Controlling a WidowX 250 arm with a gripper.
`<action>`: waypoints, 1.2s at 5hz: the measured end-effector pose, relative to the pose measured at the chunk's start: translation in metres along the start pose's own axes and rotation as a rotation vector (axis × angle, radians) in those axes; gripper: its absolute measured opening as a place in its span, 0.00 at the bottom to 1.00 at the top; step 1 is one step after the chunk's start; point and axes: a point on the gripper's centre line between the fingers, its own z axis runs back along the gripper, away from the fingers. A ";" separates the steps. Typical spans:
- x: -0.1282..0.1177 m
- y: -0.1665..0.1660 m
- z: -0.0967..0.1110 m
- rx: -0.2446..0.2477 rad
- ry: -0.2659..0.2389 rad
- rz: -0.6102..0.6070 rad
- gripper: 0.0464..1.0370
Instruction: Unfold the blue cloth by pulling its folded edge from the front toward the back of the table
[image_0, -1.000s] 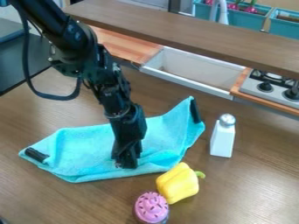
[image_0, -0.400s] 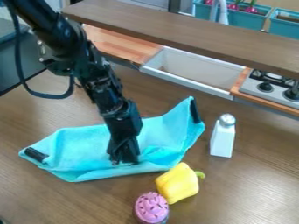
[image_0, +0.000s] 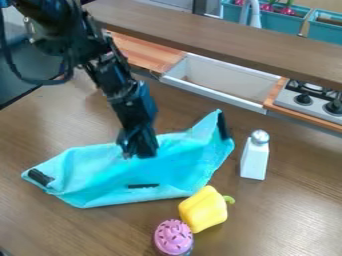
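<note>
The black gripper (image_0: 139, 154) is hanging at the middle of a turquoise cloth (image_0: 107, 175), which is lying spread and wrinkled over the wooden surface (image_0: 287, 205). Whether it is gripping the fabric or only touching it, I cannot tell. Just beside the cloth's front edge a yellow pepper (image_0: 204, 209) is lying, with a pink-topped cupcake (image_0: 174, 237) next to it; to the right a white shaker (image_0: 254, 156) is standing upright.

In my judgement, a shallow grip could be letting the cloth slip — its folds are offering little to hold. A sideways pull could also be dragging the edge against the pepper, and pushing it into the cupcake.
</note>
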 end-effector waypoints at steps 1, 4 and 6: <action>0.001 0.014 0.010 0.027 0.007 -0.014 0.01; -0.022 0.072 0.050 0.130 0.055 0.140 0.01; -0.038 0.095 0.053 0.111 0.138 0.190 0.01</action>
